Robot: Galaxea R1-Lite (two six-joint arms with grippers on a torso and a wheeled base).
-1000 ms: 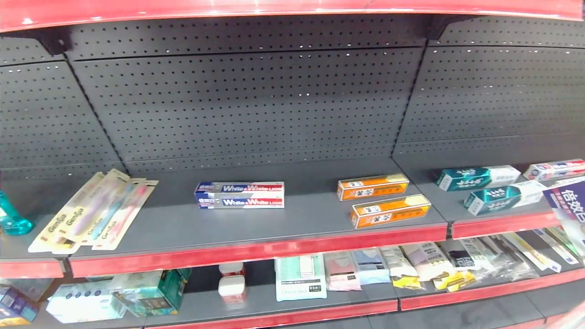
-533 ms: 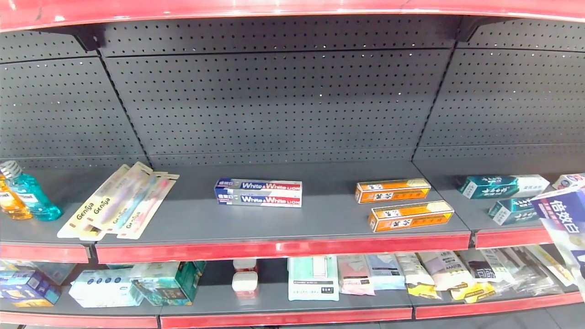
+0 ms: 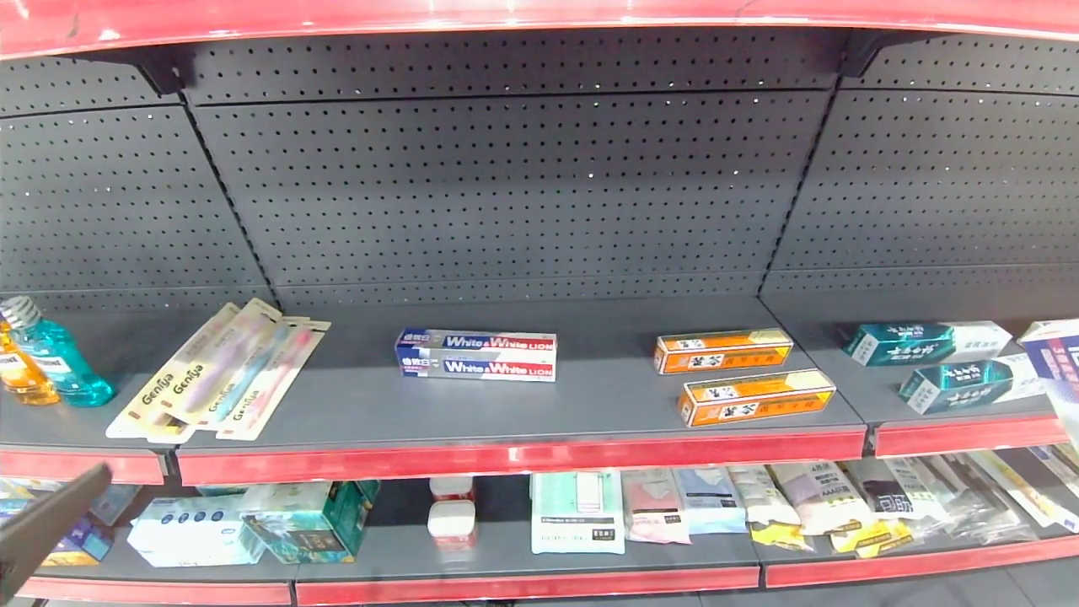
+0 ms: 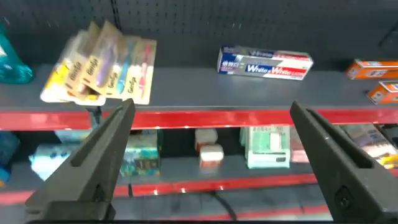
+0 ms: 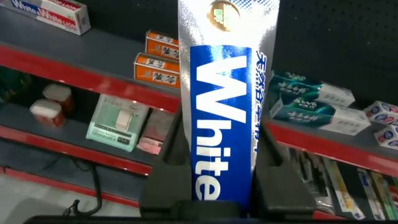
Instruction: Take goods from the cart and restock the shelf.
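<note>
Right claw (image 5: pixel 225 155) is clamped on a tall blue-and-white toothpaste box (image 5: pixel 227 74), gripping it by its lower part, box standing upright. In the head view that box (image 3: pixel 1059 362) sits way out at 3 o'clock, in front of the right end of the shelf (image 3: pixel 506 459).

Stuff on that grey shelf, all lying flat:
- teal toothpaste boxes (image 3: pixel 927 342), two of them, around 3 o'clock, just beside the held box
- two orange boxes (image 3: pixel 723 351), one behind the other, at about 4 o'clock from centre
- a pair of white-and-blue toothpaste boxes (image 3: pixel 476 355) touching each other, near 6 o'clock
- toothbrush packs (image 3: pixel 219 371) fanned out at 8 o'clock
- mouthwash bottles (image 3: pixel 50 362) upright at 9 o'clock

Left claw (image 4: pixel 211 155) has its fingers wide apart with nothing between them, hanging low in front of the shelf's red edge. The lower shelf (image 3: pixel 523 582) carries tissue packs and soft pouches.
</note>
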